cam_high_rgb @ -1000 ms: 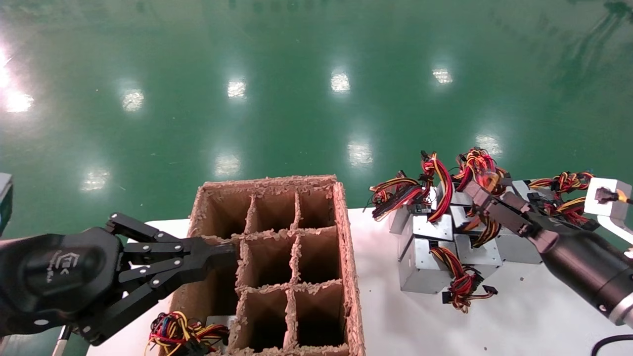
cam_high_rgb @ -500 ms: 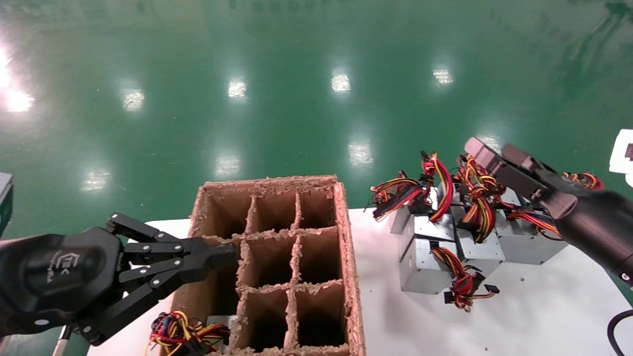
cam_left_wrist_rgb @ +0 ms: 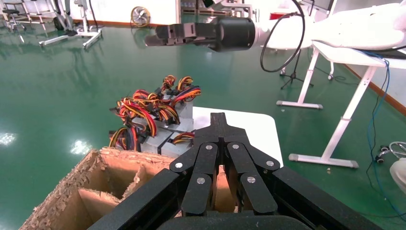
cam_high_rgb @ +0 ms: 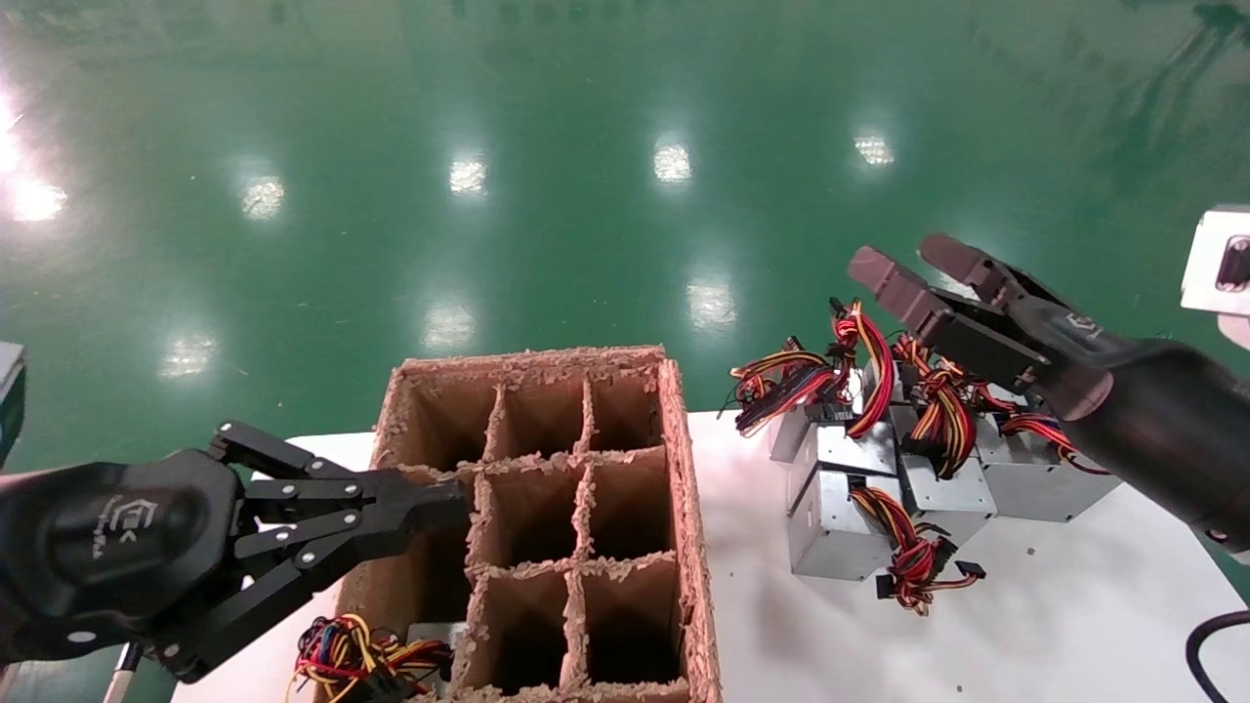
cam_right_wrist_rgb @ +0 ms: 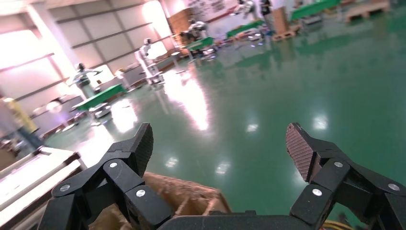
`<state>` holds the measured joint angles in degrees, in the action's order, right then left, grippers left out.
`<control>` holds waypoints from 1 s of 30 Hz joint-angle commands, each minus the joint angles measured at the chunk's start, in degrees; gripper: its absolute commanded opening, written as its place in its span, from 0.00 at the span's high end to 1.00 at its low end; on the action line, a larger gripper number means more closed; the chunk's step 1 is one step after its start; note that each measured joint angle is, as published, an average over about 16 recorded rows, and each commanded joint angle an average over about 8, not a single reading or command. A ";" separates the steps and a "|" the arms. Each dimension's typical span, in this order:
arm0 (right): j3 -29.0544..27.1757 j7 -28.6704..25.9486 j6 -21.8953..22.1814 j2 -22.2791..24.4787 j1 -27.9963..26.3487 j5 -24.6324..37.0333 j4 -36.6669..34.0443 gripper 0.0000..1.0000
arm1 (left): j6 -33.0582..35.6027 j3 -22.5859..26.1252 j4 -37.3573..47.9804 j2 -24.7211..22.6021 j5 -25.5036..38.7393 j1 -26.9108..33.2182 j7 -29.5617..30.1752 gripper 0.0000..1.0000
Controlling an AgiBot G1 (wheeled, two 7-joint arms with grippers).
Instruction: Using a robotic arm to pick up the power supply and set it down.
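The right gripper [cam_high_rgb: 903, 268] is raised above the far side of the cluster of power supplies [cam_high_rgb: 908, 459], clear of the boxes and their wiring. Its jaws are spread wide with nothing between them; the right wrist view shows the two ribbed fingertips [cam_right_wrist_rgb: 299, 151] far apart against the green floor [cam_high_rgb: 547, 146].

The power supplies stand grouped on the right half of the white table [cam_high_rgb: 1025, 625]. They are silver-grey metal boxes packed against one another, some tilted. Bundles of red, yellow, orange and black wires [cam_high_rgb: 869, 366] rise from the top of the group, and one bundle [cam_high_rgb: 908, 557] hangs down the near side onto the table surface. These upper wire bundles lie directly beneath the gripper, between it and the box tops.

The cardboard crate [cam_high_rgb: 547, 517] with a grid of open compartments stands on the left part of the table, well apart from the group. Its rims are ragged. The visible compartments appear dark and their contents cannot be determined, except at the near left corner, where a wire bundle [cam_high_rgb: 356, 659] and a strip of grey metal show.

The left gripper [cam_high_rgb: 454, 498] rests at the crate's left wall, jaws pressed together, its tip at the rim.
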<state>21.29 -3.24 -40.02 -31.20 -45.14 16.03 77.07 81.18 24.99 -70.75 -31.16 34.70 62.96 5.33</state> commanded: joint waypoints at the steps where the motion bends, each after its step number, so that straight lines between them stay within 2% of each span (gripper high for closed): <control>1: -0.23 -0.33 -1.98 -0.17 -0.71 1.12 -0.15 0.00 | 0.00 0.00 0.00 0.00 0.00 0.00 0.00 0.01; 30: -3.50 -4.99 -30.34 -2.54 -10.91 17.16 -2.32 0.00 | 0.00 0.00 0.00 0.00 0.00 0.00 0.00 0.00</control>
<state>17.79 -8.23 -70.34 -33.74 -56.04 33.18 74.75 81.18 25.00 -70.75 -31.16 34.70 62.96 5.33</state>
